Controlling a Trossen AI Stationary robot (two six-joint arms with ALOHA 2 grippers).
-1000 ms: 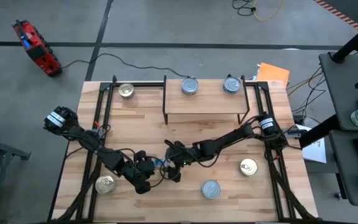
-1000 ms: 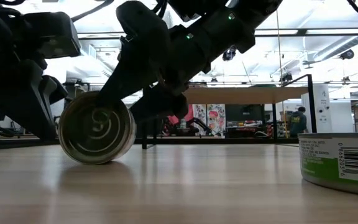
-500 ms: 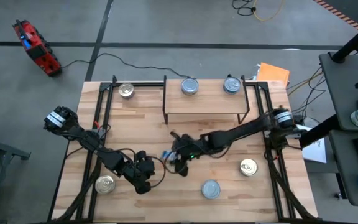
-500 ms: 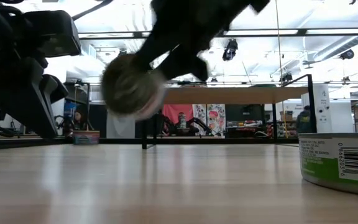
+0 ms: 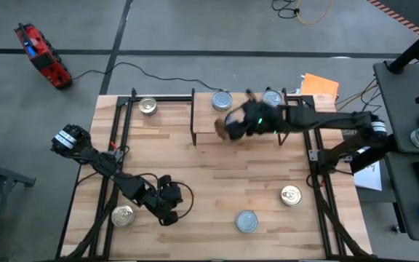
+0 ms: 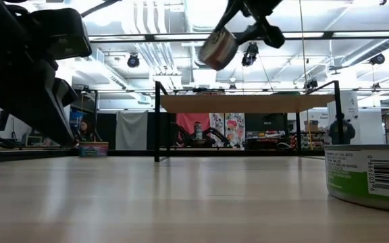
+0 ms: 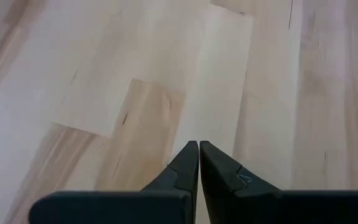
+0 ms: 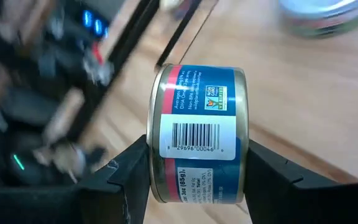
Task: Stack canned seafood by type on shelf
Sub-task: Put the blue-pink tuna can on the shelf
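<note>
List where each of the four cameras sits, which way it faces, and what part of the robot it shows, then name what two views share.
High: overhead, facing down on the table; both arms, shelf.
Low: tabletop height, facing level into the room; right gripper carries a blue-labelled tin above the shelf.
Left wrist: faces bare wood; its fingers shut.
Right wrist: its fingers clamp the tin.
Shared: low and right wrist show the tin.

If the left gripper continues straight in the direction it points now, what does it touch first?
Probably the bare wooden tabletop: the shut left gripper points down at its planks, and nothing else shows ahead, though depth is unclear.
</note>
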